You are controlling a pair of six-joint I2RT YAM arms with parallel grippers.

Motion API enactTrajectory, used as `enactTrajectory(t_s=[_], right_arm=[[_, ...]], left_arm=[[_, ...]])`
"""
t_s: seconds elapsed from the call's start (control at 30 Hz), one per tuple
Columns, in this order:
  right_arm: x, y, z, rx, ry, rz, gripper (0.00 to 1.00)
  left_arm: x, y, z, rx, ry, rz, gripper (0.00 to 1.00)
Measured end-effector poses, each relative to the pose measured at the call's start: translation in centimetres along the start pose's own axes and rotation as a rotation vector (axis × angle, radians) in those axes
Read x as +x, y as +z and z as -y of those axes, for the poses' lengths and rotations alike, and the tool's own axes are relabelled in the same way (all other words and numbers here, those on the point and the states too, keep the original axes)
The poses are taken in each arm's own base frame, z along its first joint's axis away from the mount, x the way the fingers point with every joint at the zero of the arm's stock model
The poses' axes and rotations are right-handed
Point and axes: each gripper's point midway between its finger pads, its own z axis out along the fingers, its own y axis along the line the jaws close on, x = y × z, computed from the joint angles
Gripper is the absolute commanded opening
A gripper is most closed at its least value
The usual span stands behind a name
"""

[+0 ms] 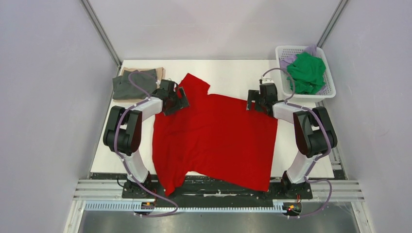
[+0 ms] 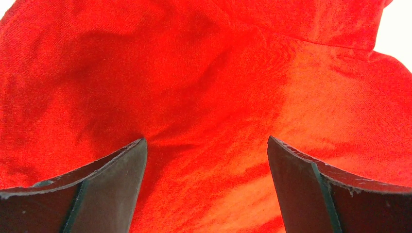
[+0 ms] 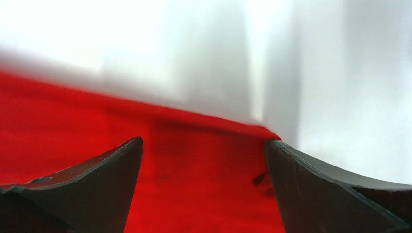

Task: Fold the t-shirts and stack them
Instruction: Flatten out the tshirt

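A bright red t-shirt (image 1: 218, 138) lies spread over the middle of the white table, its near edge hanging over the front. My left gripper (image 1: 180, 99) hovers over the shirt's far left part; its jaws stand wide open with red cloth (image 2: 209, 97) below them. My right gripper (image 1: 252, 103) is at the shirt's far right corner, jaws wide open over the cloth edge (image 3: 204, 160). A folded dark grey t-shirt (image 1: 127, 88) lies on a tan one (image 1: 145, 72) at the far left. A green t-shirt (image 1: 307, 73) and a pale lilac one (image 1: 287, 60) lie in the basket.
The white lattice basket (image 1: 330, 90) stands at the far right corner of the table (image 1: 233, 73). Grey walls close in both sides. Metal rails run along the near edge by the arm bases.
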Motion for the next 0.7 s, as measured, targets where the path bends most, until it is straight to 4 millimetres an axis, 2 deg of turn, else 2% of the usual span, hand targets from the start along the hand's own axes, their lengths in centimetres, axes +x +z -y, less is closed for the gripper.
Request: enactTrajectory(t_s=[0.1, 0.23, 0.33, 0.47, 0.6, 0.7], right_arm=[[-1.3, 0.4, 2.5, 0.076, 0.016, 0.01, 0.98], [-3.6, 0.5, 4.4, 0.154, 0.011, 0.035, 0.98], [-4.7, 0.3, 4.1, 0.15, -0.006, 0.056, 0.98], [-4.7, -0.8, 3.3, 0.165, -0.061, 0.055, 0.98], [-4.5, -3.1, 1.6, 0.157, -0.115, 0.075, 0.98], [-3.0, -5.2, -0.4, 0.104, -0.145, 0.08, 0.98]], left_arm=[[-0.1, 0.0, -0.1, 0.001, -0.003, 0.004, 1.0], [-0.2, 0.0, -0.1, 0.001, -0.004, 0.005, 1.0], [-0.2, 0.0, -0.1, 0.004, -0.004, 0.003, 1.0], [-0.2, 0.0, 0.0, 0.014, -0.008, -0.003, 1.0], [-0.2, -0.1, 0.1, 0.019, -0.009, -0.006, 1.0], [0.1, -0.4, 0.4, 0.021, -0.003, -0.029, 1.0]])
